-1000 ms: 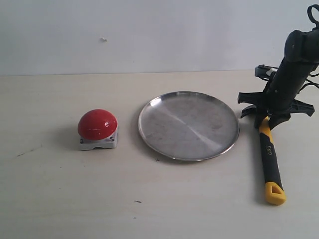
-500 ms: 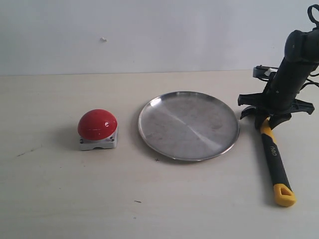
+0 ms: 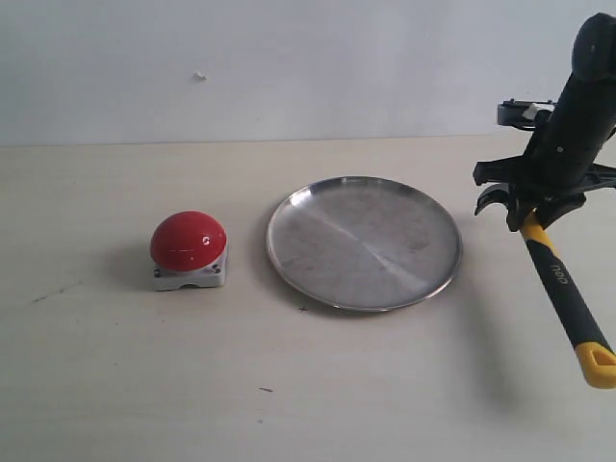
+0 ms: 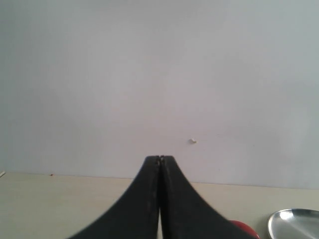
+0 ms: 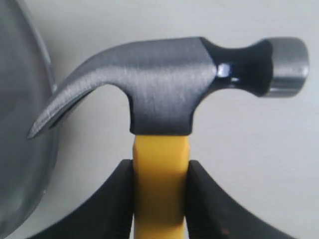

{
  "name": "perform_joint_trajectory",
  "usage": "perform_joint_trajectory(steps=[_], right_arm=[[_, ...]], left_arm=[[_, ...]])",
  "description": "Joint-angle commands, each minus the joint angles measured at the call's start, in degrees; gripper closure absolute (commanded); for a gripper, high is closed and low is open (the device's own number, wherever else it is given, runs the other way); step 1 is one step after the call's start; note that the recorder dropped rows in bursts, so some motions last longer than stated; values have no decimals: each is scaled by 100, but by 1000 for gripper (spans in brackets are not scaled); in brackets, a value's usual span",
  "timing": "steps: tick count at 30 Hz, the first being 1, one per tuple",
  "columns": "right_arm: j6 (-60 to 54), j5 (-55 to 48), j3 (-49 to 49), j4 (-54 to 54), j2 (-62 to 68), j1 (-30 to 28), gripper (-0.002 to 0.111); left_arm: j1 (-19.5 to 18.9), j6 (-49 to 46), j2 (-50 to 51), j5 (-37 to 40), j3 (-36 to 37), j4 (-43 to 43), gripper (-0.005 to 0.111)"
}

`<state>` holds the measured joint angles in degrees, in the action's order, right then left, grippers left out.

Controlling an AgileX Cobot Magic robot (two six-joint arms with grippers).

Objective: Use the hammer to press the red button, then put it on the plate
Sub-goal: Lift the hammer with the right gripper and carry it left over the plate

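Observation:
My right gripper is shut on the hammer just below its dark head, right of the plate. The hammer hangs off the table, its yellow-and-black handle slanting down to the right, looped end low. In the right wrist view the black fingers clamp the yellow neck of the hammer, with the plate's rim beside the claw. The red button sits on its grey base left of the plate. My left gripper is shut and empty, facing the wall, with slivers of the red button and plate beyond it.
A pale wooden table carries everything, with a white wall behind it. A small white speck marks the wall. A few dark flecks dot the tabletop near the front.
The right gripper has risen with the hammer, lifting it off the table. The handle's yellow end has swung out to the right and upward. Button and plate have stayed put.

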<state>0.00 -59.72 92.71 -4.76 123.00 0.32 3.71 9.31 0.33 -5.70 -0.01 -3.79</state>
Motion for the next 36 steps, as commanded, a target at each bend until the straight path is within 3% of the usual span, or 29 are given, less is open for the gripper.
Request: perform_joint_trajectory(steps=[1, 11, 18, 21, 29, 32, 36], right_arm=[[-404, -101, 19, -521, -361, -32, 108], [-1746, 329, -654, -2553, -1201, -32, 108], [-3737, 444, -1748, -5200, -1828, -35, 108], [-4785, 339, -2295, -6343, -2045, 54, 108], [-6775, 220, -3550, -8068, -2271, 537, 108], [-7792, -371, -4085, -9096, -2271, 629, 108], [-8324, -760, -4453, -9451, -2271, 629, 108]], left_arm=[[32, -20, -33, 4, 1, 0, 107], [32, -20, -33, 4, 1, 0, 107], [32, -20, -33, 4, 1, 0, 107], [32, -20, -33, 4, 1, 0, 107], [32, -20, -33, 4, 1, 0, 107], [32, -20, -33, 4, 1, 0, 107], [32, -20, -33, 4, 1, 0, 107]])
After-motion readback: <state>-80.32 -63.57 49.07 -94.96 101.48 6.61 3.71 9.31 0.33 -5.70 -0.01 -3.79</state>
